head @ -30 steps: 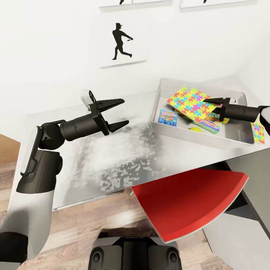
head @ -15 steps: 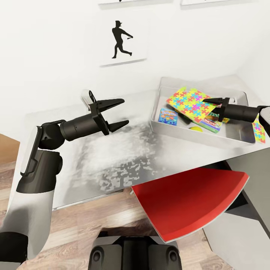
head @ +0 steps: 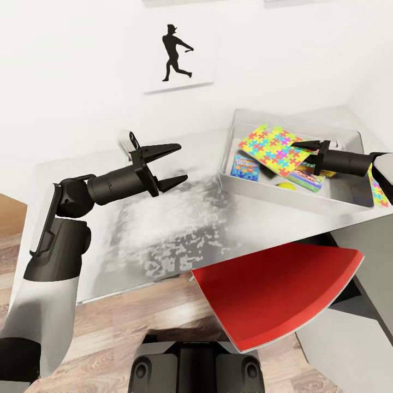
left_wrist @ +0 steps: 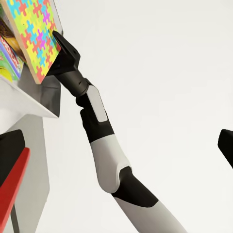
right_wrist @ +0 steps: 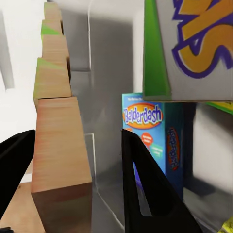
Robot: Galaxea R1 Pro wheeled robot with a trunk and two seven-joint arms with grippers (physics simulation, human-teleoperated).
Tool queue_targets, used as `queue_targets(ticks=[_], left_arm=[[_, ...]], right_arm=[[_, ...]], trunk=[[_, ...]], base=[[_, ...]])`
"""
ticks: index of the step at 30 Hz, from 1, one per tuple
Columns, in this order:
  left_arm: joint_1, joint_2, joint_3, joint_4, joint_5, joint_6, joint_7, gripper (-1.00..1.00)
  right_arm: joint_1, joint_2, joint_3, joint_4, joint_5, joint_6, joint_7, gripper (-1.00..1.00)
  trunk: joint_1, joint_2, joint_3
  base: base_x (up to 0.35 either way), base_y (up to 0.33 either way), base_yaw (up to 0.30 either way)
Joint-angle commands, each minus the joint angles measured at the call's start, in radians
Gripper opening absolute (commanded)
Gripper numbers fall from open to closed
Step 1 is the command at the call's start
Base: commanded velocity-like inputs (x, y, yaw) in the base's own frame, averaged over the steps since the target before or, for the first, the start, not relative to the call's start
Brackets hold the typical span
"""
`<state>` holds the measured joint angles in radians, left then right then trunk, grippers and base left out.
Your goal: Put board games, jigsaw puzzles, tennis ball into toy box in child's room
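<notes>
Slightly further over the toy box (head: 349, 203) than a second ago, the right jaws (head: 301, 145) clamp the edge of a jigsaw puzzle (head: 271, 149), tilted above Balderdash (head: 244, 167), Monopoly (head: 304, 179) and the tennis ball (head: 284, 186). Left jaws (head: 173, 164) hover apart over the desk (head: 180, 240). Another jigsaw (head: 377, 188) lies beside the bin.

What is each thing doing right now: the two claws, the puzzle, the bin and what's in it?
Left gripper: open, empty, above the table.
Right gripper: closed on the jigsaw puzzle.
Jigsaw puzzle: tilted, over the toy box.
Toy box: lidless, holding games.
Balderdash box: inside the toy box.
Tennis ball: inside, partly hidden.
</notes>
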<state>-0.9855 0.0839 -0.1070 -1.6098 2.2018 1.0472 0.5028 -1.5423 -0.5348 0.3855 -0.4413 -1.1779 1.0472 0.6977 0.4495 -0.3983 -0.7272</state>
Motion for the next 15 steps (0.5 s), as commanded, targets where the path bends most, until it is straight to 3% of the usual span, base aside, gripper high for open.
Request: queue_targets(ticks=[1, 15], left_arm=[[-0.001, 0.0, 0.0, 0.0, 0.01, 0.0, 0.01, 1.0], [-0.001, 0.0, 0.0, -0.001, 0.01, 0.0, 0.01, 1.0]], right_arm=[[-0.001, -0.001, 0.005, 0.001, 0.004, 0.0, 0.009, -1.0], [-0.002, -0.003, 0.0, 0.0, 0.003, 0.0, 0.012, -1.0]], trunk=[[0.001, -0.002, -0.003], [0.001, -0.002, -0.015]], base=[[0.0, 0.0, 0.0], [0.0, 0.0, 0.0]])
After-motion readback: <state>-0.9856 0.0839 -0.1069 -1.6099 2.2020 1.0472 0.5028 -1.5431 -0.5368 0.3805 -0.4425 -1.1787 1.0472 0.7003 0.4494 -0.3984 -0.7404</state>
